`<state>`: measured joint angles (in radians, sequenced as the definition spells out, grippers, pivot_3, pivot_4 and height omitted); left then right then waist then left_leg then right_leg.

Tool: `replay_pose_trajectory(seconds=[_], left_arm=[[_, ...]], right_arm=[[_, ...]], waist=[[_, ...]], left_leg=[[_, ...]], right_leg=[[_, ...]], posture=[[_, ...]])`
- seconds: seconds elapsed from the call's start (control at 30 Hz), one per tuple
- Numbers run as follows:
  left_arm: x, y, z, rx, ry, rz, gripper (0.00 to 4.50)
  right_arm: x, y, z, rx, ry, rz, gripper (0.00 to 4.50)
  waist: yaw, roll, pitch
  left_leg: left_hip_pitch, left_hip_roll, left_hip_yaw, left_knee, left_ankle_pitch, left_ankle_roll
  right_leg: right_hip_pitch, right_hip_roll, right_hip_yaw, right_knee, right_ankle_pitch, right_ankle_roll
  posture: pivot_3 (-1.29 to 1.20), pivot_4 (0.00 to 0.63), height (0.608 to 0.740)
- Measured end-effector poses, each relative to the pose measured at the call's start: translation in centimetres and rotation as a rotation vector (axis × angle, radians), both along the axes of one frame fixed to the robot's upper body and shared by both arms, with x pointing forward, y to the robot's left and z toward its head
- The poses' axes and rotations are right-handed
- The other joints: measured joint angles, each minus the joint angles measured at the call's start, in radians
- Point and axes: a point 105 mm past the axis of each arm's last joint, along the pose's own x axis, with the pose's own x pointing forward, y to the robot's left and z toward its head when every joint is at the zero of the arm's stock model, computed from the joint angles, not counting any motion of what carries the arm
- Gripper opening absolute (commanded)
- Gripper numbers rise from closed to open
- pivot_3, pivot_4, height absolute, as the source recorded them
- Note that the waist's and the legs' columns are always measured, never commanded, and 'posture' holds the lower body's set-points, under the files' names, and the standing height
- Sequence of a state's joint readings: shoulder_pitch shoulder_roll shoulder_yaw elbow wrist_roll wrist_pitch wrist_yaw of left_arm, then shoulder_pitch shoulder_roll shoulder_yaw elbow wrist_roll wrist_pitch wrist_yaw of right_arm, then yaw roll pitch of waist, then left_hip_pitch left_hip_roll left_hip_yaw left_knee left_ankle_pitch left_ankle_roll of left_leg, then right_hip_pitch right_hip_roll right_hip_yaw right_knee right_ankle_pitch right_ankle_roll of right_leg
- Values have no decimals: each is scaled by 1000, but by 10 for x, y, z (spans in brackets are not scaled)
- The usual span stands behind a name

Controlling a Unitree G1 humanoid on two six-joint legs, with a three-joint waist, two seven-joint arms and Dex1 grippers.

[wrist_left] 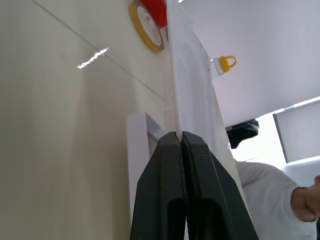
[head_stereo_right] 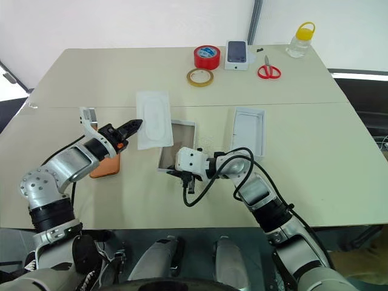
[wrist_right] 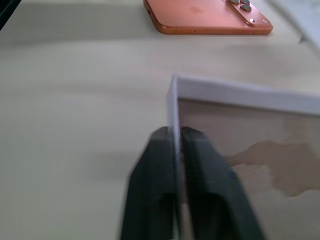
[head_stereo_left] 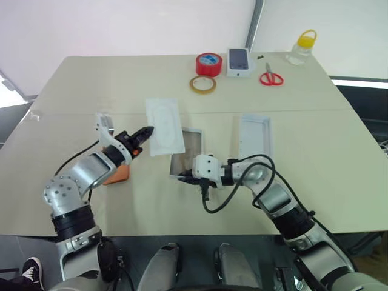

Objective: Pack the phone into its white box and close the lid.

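A pale beige counter (head_stereo_left: 339,182) with a seam running across its middle fills the scene, with a white wall behind it and dark floor off its right side. Nearest, the right pincer (head_stereo_left: 187,179) has its two fingers pinched on the near wall of the white box (head_stereo_left: 187,151), one finger inside and one outside; the box has a greyish-brown floor and lies a little left of the counter's middle. To the left, the phone (wrist_right: 210,19) lies orange back up on the counter, partly hidden under the left arm, its lens cluster at one corner. The left pincer (head_stereo_left: 145,133) is pressed together on the edge of a flat white card (head_stereo_left: 165,126) with an oval outline, holding it just left of the box and overlapping its far left corner. The lid (head_stereo_left: 255,136) lies open side up, just right of the box and apart from it. The near right and the left stretch of the counter lie bare. Along the far edge sit a yellowish tape ring (head_stereo_left: 202,84), a red tape roll (head_stereo_left: 209,63), a small carton (head_stereo_left: 239,62) printed with a phone picture, red-handled scissors (head_stereo_left: 271,77), and a clear bottle (head_stereo_left: 302,48) with a yellow cap. No writing is legible.
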<state>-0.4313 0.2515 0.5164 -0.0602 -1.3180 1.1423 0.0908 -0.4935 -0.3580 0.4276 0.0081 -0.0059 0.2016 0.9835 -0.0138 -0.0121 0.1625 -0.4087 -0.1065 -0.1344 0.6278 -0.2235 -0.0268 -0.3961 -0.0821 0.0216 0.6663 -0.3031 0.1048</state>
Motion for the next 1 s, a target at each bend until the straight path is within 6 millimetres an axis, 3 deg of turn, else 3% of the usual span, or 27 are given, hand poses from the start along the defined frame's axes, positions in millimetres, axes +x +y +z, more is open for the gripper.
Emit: replay_pose_trajectory(seconds=[0.07,0.27,0.4,0.57,0.9,1.0], left_arm=[[-3,-4,-5,14,13,-17,0],[-9,-17,-13,46,15,-65,0],[-11,-21,-18,51,22,-82,0],[-13,-37,-29,95,36,-136,0],[-11,-40,-36,133,30,-145,0],[-11,-40,-37,131,33,-146,820]], right_arm=[[-1,-2,-1,-9,-1,7,2791],[-4,-31,21,37,26,-11,2791],[-5,-72,24,11,56,-83,2791],[18,-119,25,1,12,-279,2791],[23,-113,27,47,-27,-306,2791],[23,-113,27,48,-32,-308,2850]], waist=[[0,0,0],[2,0,0],[4,0,0],[-2,0,0],[3,0,0],[2,0,0]], left_leg=[[0,0,0,0,0,0],[0,0,0,0,0,0],[0,0,0,0,-1,2],[0,0,0,-1,-3,5],[0,0,0,-1,0,1],[0,0,0,-1,0,1]], right_leg=[[0,0,0,0,0,0],[0,0,0,-1,0,0],[1,-1,0,-1,0,0],[0,0,0,-1,0,0],[1,0,0,-1,0,0],[1,0,0,-1,0,0]], posture=[[0,150,740],[0,150,740],[0,150,740],[0,150,740],[0,150,740],[0,150,740]])
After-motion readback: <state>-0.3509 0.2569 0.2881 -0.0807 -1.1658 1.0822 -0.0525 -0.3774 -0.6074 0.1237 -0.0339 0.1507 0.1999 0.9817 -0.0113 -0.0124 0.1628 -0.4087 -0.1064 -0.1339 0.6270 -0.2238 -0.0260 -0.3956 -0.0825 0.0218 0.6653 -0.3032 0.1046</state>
